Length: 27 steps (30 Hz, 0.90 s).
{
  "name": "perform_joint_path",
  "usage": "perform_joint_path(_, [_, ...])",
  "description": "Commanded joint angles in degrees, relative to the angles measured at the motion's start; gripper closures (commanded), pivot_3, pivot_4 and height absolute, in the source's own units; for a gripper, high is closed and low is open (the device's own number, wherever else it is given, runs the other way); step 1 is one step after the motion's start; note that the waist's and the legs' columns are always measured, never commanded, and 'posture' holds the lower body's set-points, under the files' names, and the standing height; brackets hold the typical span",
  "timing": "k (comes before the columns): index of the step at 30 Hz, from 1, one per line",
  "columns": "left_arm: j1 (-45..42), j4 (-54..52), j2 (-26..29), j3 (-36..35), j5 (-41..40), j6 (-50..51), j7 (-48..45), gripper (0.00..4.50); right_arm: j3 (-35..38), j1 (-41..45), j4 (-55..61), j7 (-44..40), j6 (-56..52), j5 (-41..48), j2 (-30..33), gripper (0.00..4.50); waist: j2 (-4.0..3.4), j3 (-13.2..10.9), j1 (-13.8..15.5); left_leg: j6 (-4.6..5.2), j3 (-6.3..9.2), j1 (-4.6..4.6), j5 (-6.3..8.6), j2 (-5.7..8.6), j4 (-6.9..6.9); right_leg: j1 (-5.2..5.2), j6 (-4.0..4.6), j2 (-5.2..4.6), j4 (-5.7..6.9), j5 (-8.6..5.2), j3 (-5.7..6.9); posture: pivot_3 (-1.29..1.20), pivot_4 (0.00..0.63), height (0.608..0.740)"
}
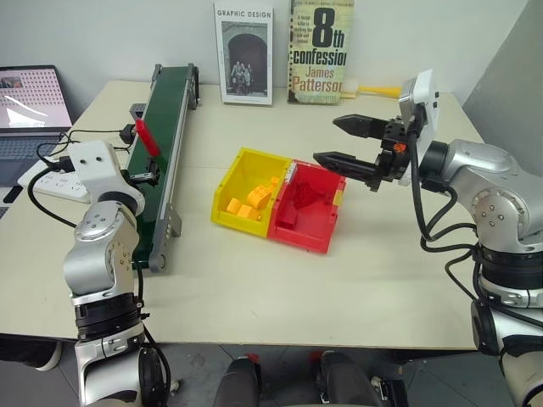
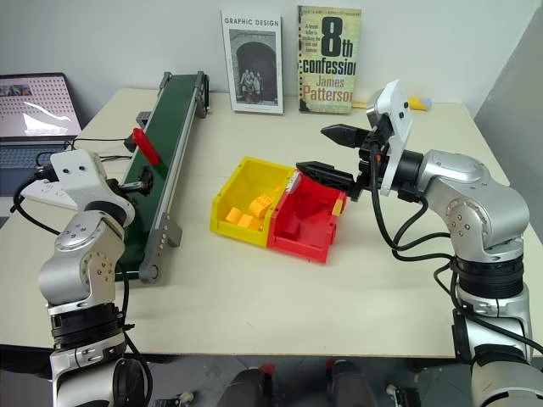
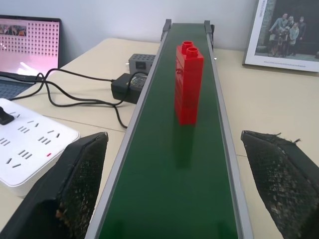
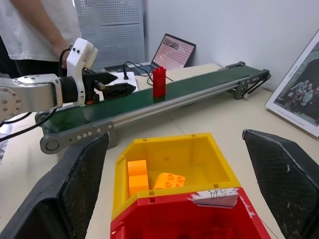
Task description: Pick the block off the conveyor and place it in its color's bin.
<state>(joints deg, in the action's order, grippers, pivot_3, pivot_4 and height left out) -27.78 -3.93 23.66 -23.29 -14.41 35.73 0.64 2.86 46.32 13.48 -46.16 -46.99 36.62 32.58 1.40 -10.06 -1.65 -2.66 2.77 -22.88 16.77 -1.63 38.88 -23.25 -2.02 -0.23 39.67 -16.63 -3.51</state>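
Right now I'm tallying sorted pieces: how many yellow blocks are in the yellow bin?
3 visible, clustered on the floor of the yellow bin: one, another in front of it, a tilted one beside them. The bin wall may hide more.

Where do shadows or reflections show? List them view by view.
Left wrist view: the block leaves a dim, dark reflection on the glossy belt, on the side toward the camera. Left eye view: the bins throw only a soft shadow on the table, and the laptop screen glows bright with a pale streak across it.
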Motion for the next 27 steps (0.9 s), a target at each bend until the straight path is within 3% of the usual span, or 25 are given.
perform_joint_path(1, [-1.1,-1.1,0.2,-0.3,0.2,-1.4,0.3,0.03,0.9,1.5,2.2,0.0,0.2,0.9,0.9,0.0,0.0,0.0,0.0,0.0,0.0,0.0,0.0,0.0,0.0,0.0,0.0,0.0,0.0,0.0,0.0,0.0,0.15,0.74])
perform_joint_path(8, [-1.0,-0.9,-0.3,-0.8,-0.2,-1.4,0.5,0.03,0.9,1.6,2.1,0.2,0.1,1.3,1.3,0.0,0.0,0.0,0.0,0.0,0.0,0.0,0.0,0.0,0.0,0.0,0.0,0.0,0.0,0.0,0.0,0.0,0.15,0.74])
perform_joint_path(9, [-1.1,-0.8,-0.7,-1.5,-0.8,-1.5,0.7,0.39,0.9,1.6,2.1,0.2,0.0,1.3,1.3,0.0,0.0,0.0,0.0,0.0,0.0,0.0,0.0,0.0,0.0,0.0,0.0,0.0,0.0,0.0,0.0,0.0,0.15,0.74])
perform_joint_path(27, [-0.3,-4.0,-2.4,-2.5,-2.9,1.4,2.2,3.97,0.9,2.0,1.4,-0.3,0.4,1.1,2.3,0.0,0.0,0.0,0.0,0.0,0.01,0.0,0.0,0.0,0.0,0.0,0.0,0.0,0.0,0.0,0.01,0.0,0.15,0.74])
